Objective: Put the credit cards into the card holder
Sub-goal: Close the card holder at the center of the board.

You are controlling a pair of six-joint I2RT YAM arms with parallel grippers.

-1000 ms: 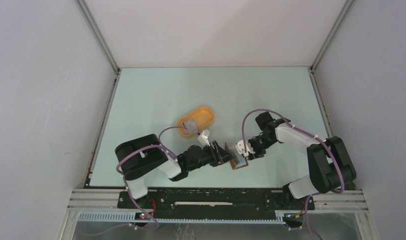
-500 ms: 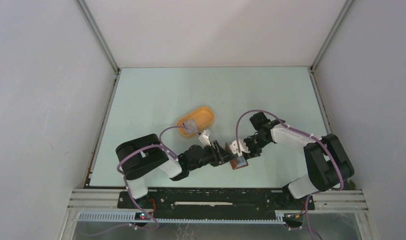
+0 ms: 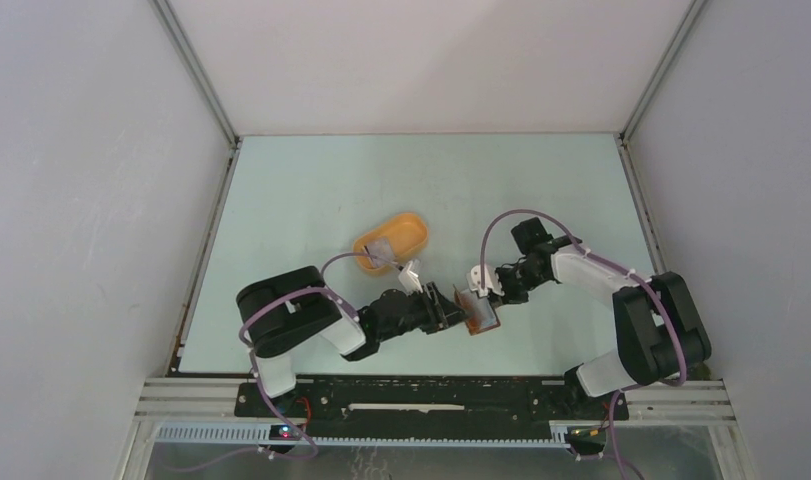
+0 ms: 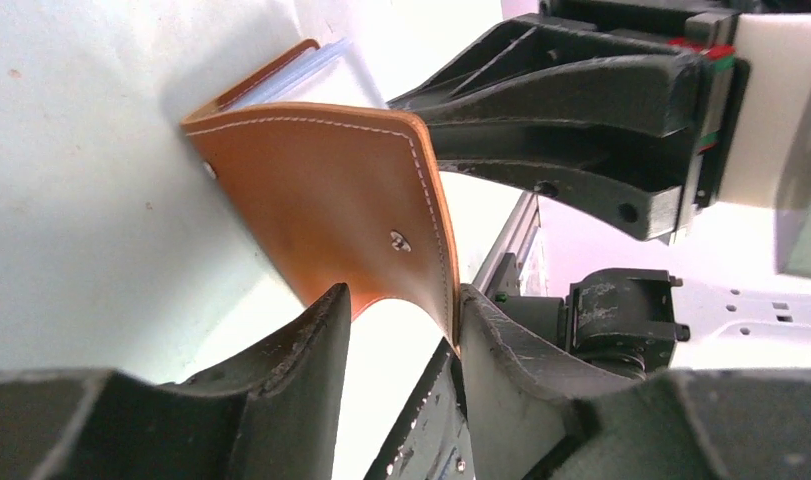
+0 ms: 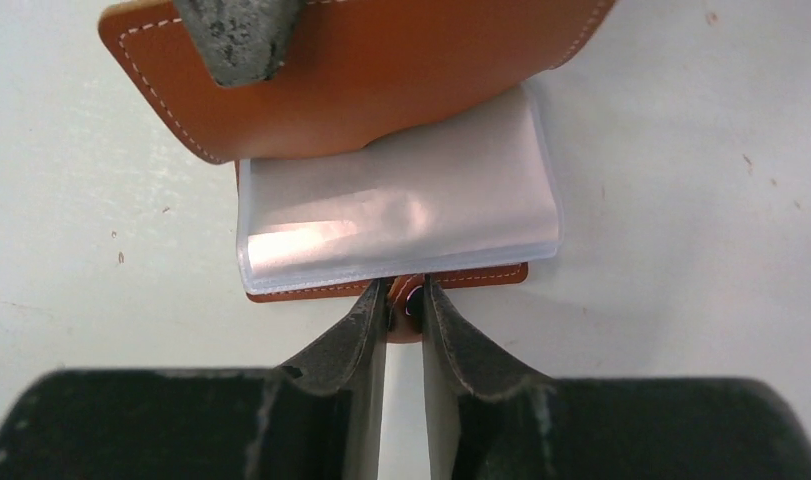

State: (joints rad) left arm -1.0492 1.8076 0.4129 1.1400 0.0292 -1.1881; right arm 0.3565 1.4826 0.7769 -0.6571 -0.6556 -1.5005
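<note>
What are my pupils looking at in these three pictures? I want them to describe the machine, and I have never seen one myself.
It is a robot: a left arm and a right arm, bolted at the near edge of a table. The top picture looks down from above. The other two come from a camera on each wrist, so each shows its own fingers. On the table are an orange tray with a grey card in it, and a brown wallet. The left gripper has the wallet's flap between its fingers, lifted open. The right gripper pinches a small tab at the wallet's edge. Clear sleeves show inside the wallet.
</note>
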